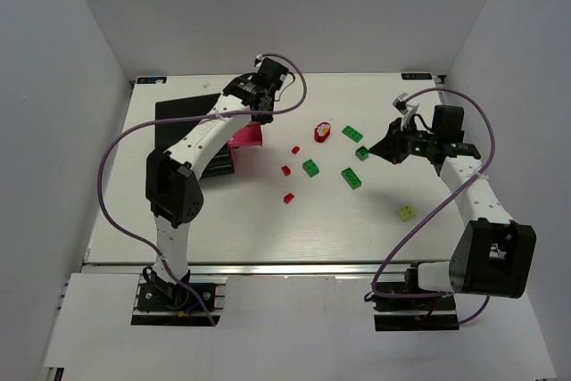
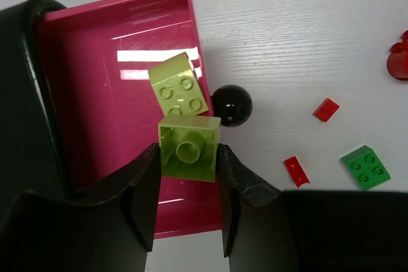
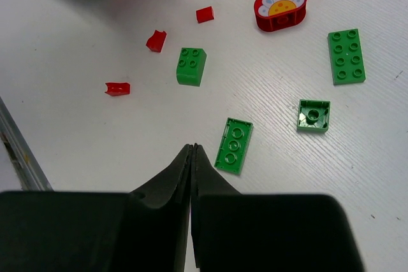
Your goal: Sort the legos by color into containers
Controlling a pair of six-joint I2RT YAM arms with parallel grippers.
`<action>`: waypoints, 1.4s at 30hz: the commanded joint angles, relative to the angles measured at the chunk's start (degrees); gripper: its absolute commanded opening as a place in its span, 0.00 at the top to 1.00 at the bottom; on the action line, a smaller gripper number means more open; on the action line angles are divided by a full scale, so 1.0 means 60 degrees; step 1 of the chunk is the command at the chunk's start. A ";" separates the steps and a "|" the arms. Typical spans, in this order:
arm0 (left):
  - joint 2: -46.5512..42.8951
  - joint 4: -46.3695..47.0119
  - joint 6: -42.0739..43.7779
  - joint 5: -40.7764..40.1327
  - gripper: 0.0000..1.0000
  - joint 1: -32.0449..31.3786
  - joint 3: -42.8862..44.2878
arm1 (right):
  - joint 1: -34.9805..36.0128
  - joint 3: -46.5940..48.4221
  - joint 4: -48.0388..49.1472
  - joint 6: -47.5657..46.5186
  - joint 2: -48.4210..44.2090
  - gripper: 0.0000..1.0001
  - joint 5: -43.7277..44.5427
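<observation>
Nearly Home: Lime Brick Poised Over the Pink Box

Up at about 10 o'clock on the bench (image 1: pixel 268 229), the left hand (image 2: pixel 188 156) gripped a lime brick (image 2: pixel 189 146) by two opposite sides, its hollow underside turned to the wrist camera. It hung over the inner edge of the pink box (image 2: pixel 95 113), likely so that a release would drop it inside rather than on the rim. A second lime brick (image 2: pixel 178 90) already lay tilted on the box floor at 12 o'clock from the held one, which suggests pink was the lime bin. A black knob (image 2: pixel 231 105) sat just outside the box wall. The black box (image 1: pixel 178 109) stood touching the pink one on its 9 o'clock side.

The right hand (image 3: pixel 192 152) was closed with nothing between its fingers, hovering at 3 o'clock above the loose pieces. Four green bricks (image 3: pixel 191 66) lay spread before it, with small red pieces (image 3: pixel 156 41) and a red flower piece (image 3: pixel 280 7) farther off. A third lime brick (image 1: pixel 407 212) waited at 4 o'clock on the bench. Most of the sorting looked undone.
</observation>
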 commanded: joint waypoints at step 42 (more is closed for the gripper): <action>-0.9533 0.7205 0.1496 0.6340 0.99 0.0145 -0.8918 | 0.1160 0.1626 -0.1909 -0.1723 0.1225 0.96 0.4281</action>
